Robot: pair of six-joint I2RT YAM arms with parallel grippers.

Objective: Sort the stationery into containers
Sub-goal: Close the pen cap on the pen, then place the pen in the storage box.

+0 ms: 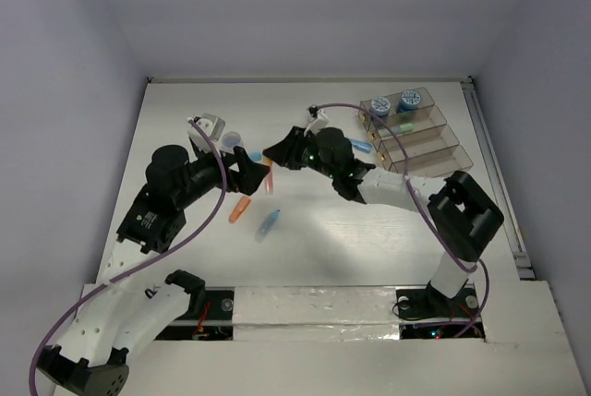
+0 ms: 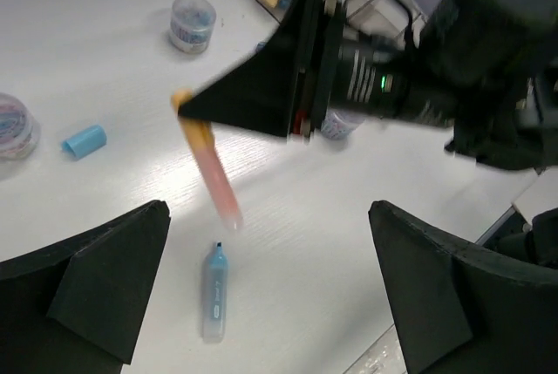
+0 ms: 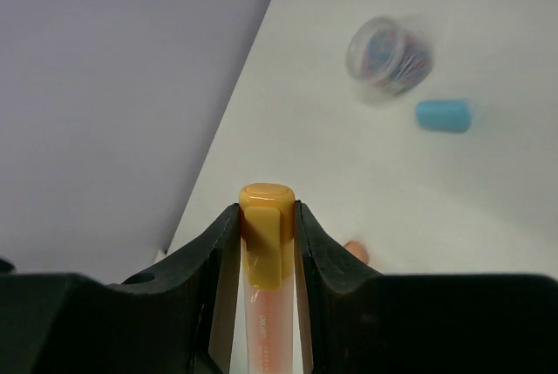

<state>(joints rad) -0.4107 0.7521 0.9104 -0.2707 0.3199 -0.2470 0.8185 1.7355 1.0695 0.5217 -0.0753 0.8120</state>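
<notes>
Sticks are lying nearest our bases: a light-blue stick (image 1: pixel 268 222) and a short orange stick (image 1: pixel 239 210), flat on the white table (image 1: pixel 323 230), just beside each other. Above them we are holding our left gripper (image 2: pixel 268 213) spread fully wide, its 2 fingers (image 2: pixel 105 278) gripping nothing. Just beyond it, our right gripper (image 3: pixel 267 210) is pinching a yellow-capped orange stick (image 2: pixel 214 173) by its cap, the body hanging down tilted. Farther out, a clear jar (image 2: pixel 193 23) and a loose blue cap (image 2: pixel 85 140) are sitting apart on the table. Farthest right, the 4 stepped containers (image 1: pixel 443 138) are standing side by side; we are seeing 2 round jars with blue-and-white tops (image 1: pixel 380 106) in the rearmost bin.
</notes>
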